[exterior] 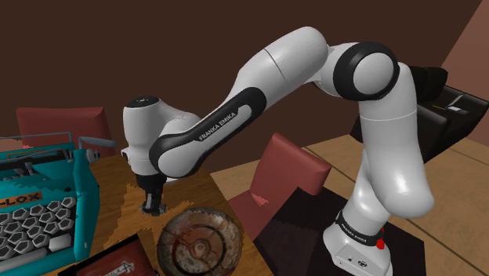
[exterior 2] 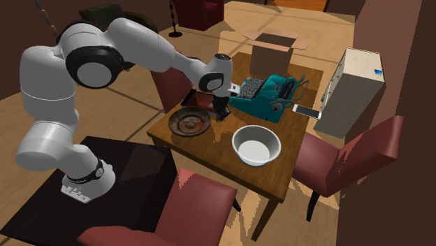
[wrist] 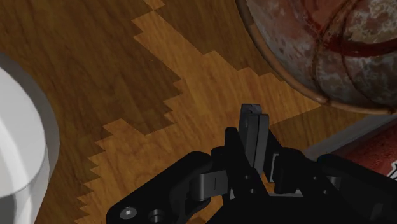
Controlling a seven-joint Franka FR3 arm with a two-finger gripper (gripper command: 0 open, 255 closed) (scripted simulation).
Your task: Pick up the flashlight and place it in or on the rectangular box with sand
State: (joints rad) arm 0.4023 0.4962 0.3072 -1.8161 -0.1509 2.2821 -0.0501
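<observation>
Gripper low over brown wooden table (wrist: 191,83) | black two-finger gripper (wrist: 254,124) narrow, nothing between its fingers | open tan cardboard box (exterior 2: 271,49) well apart | grasp, lift, carry, placing remain.

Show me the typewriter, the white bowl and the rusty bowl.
teal typewriter (exterior 2: 251,87), second exterior view, its keyboard
white bowl (exterior 2: 267,140), second exterior view, inner wall
rusty bowl (exterior: 196,243), shoulder view, bare inside

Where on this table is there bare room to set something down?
Bare wood lies on the table past the white bowl, and between that bowl and the rusty dish. Crowded where the gripper stands between dish and teal typewriter.
</observation>
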